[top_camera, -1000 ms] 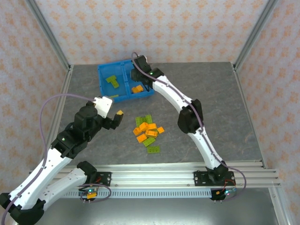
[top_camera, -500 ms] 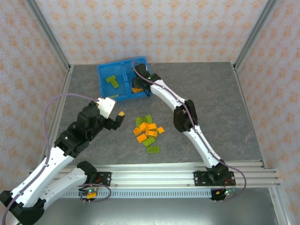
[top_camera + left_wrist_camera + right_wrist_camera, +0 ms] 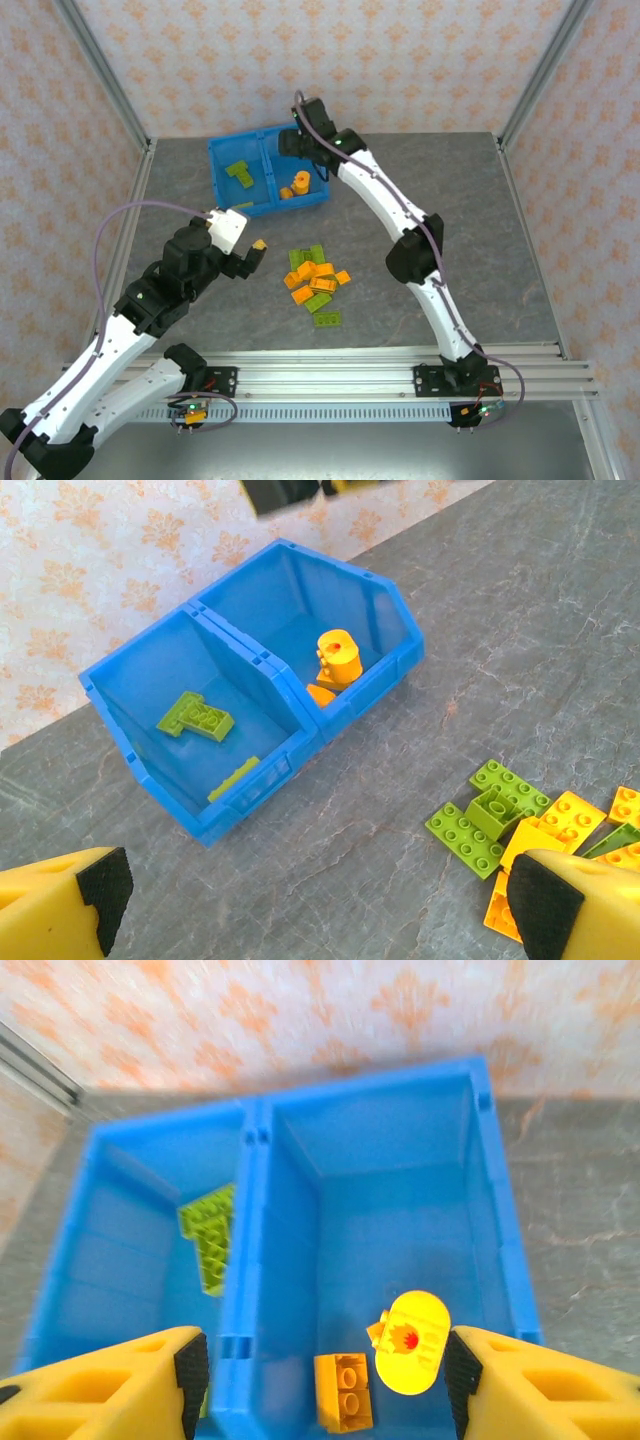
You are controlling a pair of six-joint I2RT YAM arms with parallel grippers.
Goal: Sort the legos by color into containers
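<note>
Grey table (image 3: 480, 220): blue tray (image 3: 214, 170) far left; green, orange legos (image 3: 318, 282) heaped near centre.

You are looking at a broad bare stretch of table (image 3: 480, 220) on the right, with nothing standing on it. The right arm (image 3: 385, 200) is slanting from its near base up to the far tray (image 3: 222, 160), barring the middle. The right gripper (image 3: 293, 148), jaws apart, is hanging over the tray's right compartment and crowding the way in from above. The left compartment is lying open overhead. The brick pile (image 3: 318, 282) is sitting mid-table, just right of the left gripper (image 3: 250, 252), with bare surface between pile and tray. The left arm (image 3: 130, 320) is taking up the near left.
</note>
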